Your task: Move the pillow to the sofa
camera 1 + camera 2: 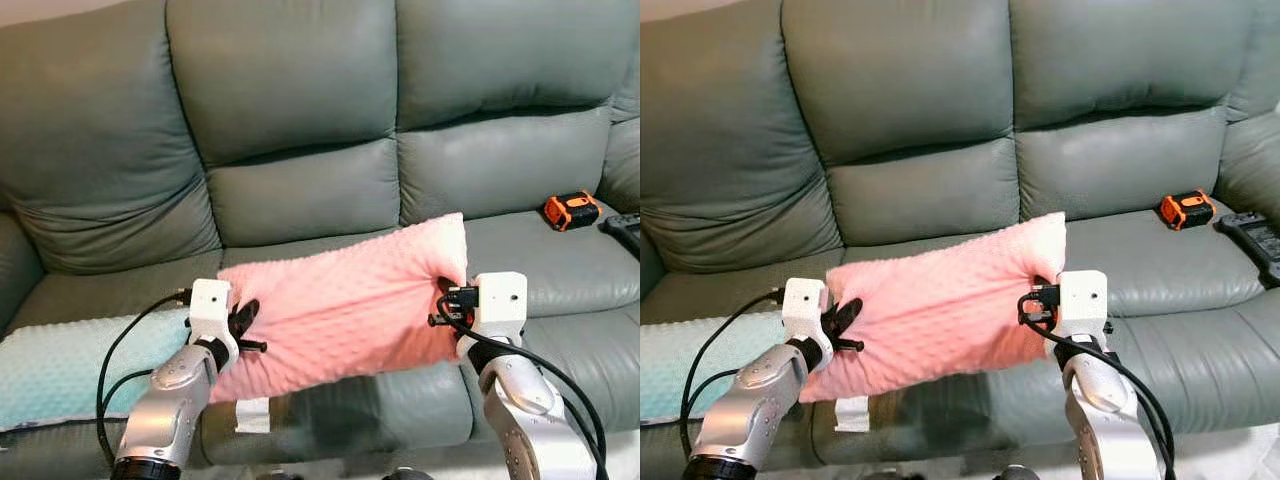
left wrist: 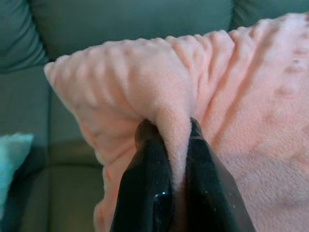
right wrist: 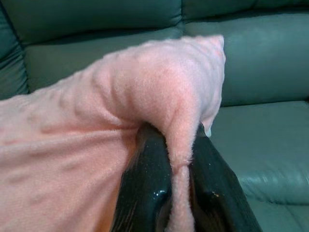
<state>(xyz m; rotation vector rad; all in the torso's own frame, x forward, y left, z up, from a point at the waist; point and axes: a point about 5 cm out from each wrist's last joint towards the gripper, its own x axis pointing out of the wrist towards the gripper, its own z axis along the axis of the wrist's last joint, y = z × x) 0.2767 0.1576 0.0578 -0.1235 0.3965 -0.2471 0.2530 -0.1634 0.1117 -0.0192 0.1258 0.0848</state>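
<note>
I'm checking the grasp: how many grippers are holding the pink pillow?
2. The left gripper pinches the pink pillow's left end, the right gripper its right end, above the sofa.

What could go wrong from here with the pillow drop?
1. Each gripper, left and right, pinches only a thin fold of the pink pillow; it could slip out early.
2. If one side releases first, the pillow could swing and slide off the sofa seat's front edge.
3. The orange device sits nearby on the seat.

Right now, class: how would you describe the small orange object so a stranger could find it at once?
Start at the grey-green leather sofa. On its right seat cushion, beyond the pink pillow, lies an orange-and-black device. It is the one bright orange thing there, beside a black device.
</note>
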